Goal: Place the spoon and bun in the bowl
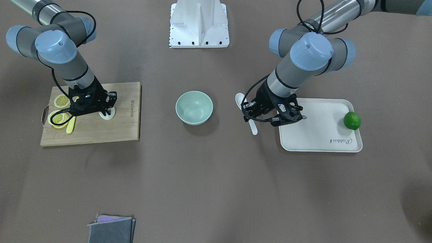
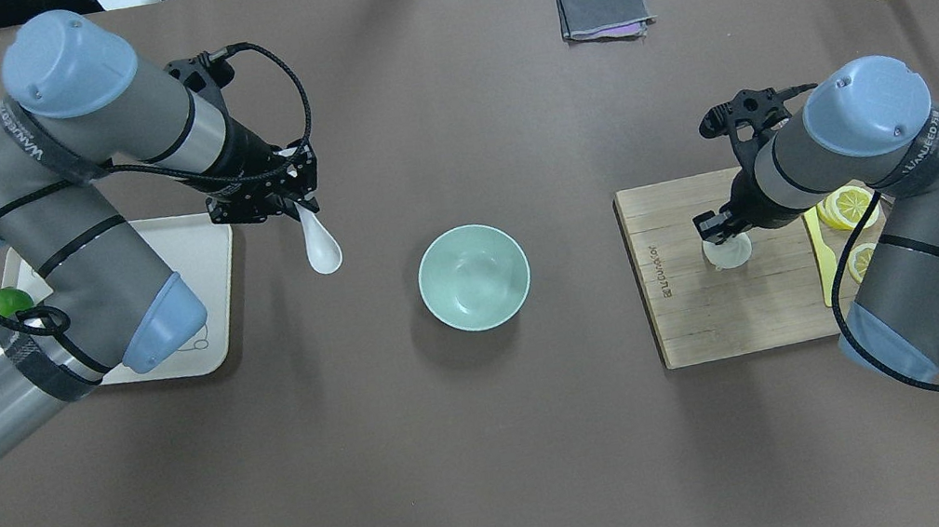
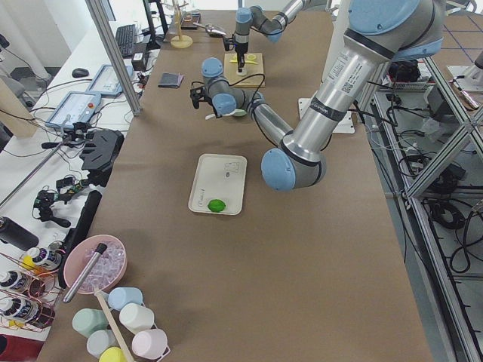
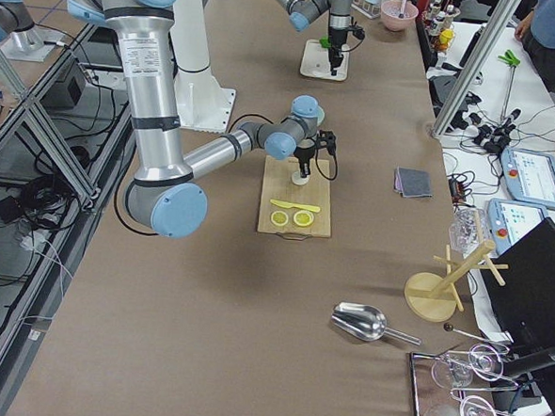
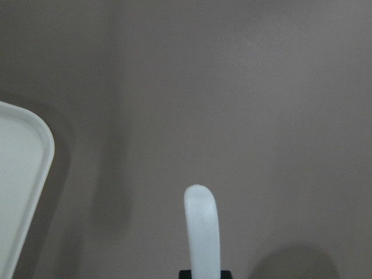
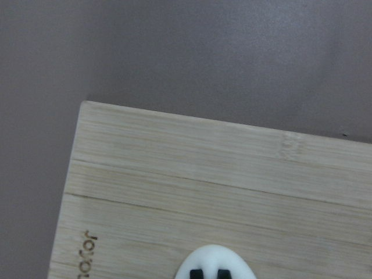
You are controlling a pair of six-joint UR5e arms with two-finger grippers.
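In the front-facing view my left gripper (image 1: 251, 113) is clamped across the spoon (image 1: 240, 100). The scoop points toward my base and the handle toward the operators' edge of the desk (image 1: 216, 189). The spoon is just beside the tray (image 1: 317, 135), which carries a lime (image 1: 352, 120) at its end nearest the desk's left end. The bowl (image 1: 194, 108) stands at the middle of the desk, well apart from both grippers. Toward the desk's right end, my right gripper (image 1: 105, 110) stands over the bun (image 1: 108, 116) on the cutting board (image 1: 111, 130). The lemon slices (image 1: 61, 100) and a yellow knife (image 1: 71, 125) lie at the board's outer end.

From overhead, the spoon (image 2: 323, 247) sits between the tray and the bowl (image 2: 474, 277), with its handle in my left gripper. The bun (image 2: 734, 254) lies on the board under my right gripper.

My left wrist camera shows the spoon's handle (image 5: 202, 232) rising from the gripper at the bottom edge. Its shadow falls apart from it on the desk, and a tray corner shows at the side.

My right wrist camera shows two dark fingertips (image 6: 197, 273) close together, pinched on the top of the bun (image 6: 212, 258). The bun rests on the board toward one end.
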